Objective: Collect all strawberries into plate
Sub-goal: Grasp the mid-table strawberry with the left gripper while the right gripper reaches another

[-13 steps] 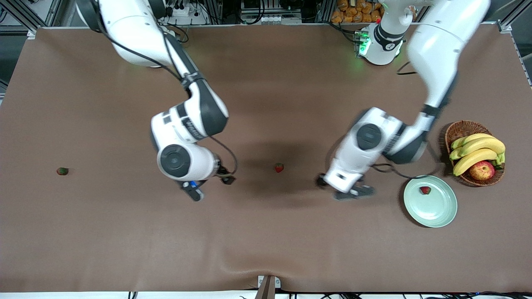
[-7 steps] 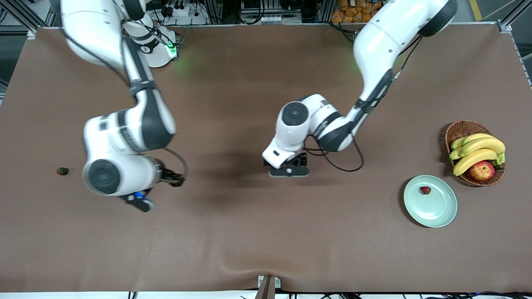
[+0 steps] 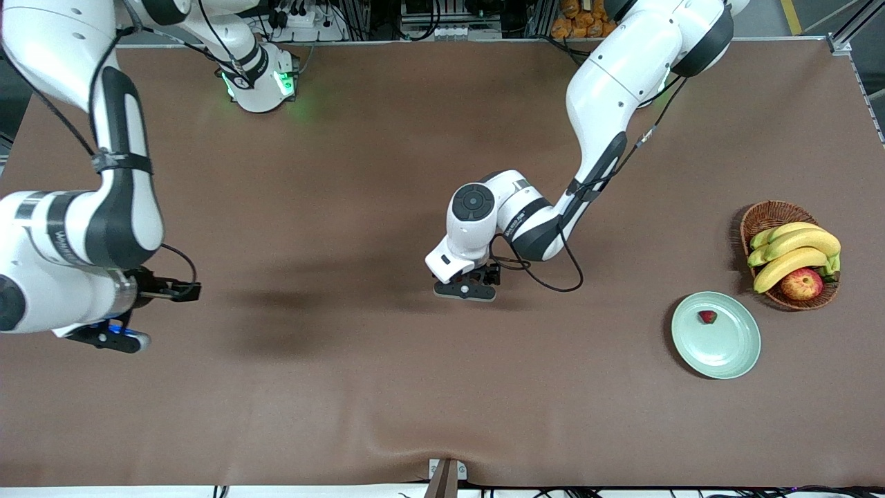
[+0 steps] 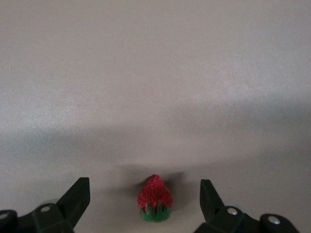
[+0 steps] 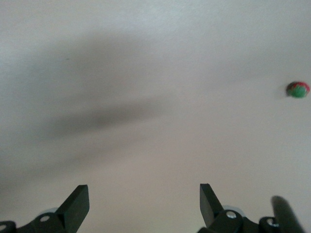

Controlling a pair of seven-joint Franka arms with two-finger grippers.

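Note:
One strawberry [image 3: 707,317] lies in the pale green plate [image 3: 727,348] at the left arm's end of the table. A second strawberry [image 4: 155,200] rests on the brown cloth at mid-table, between the open fingers of my left gripper [image 4: 145,183], untouched. In the front view the left gripper [image 3: 464,288] hides that berry. My right gripper [image 5: 144,187] is open and empty, high over the cloth at the right arm's end [image 3: 104,337]. A third strawberry [image 5: 297,89] shows a short way off in the right wrist view; the right arm covers it in the front view.
A wicker basket [image 3: 764,216] with bananas [image 3: 795,250] and an apple [image 3: 802,283] stands beside the plate, farther from the front camera. A brown cloth [image 3: 387,387] covers the table.
The left arm swung from beside the plate to the middle strawberry and lowered around it. The right arm swept from mid-table toward its own end, now covering the berry there.

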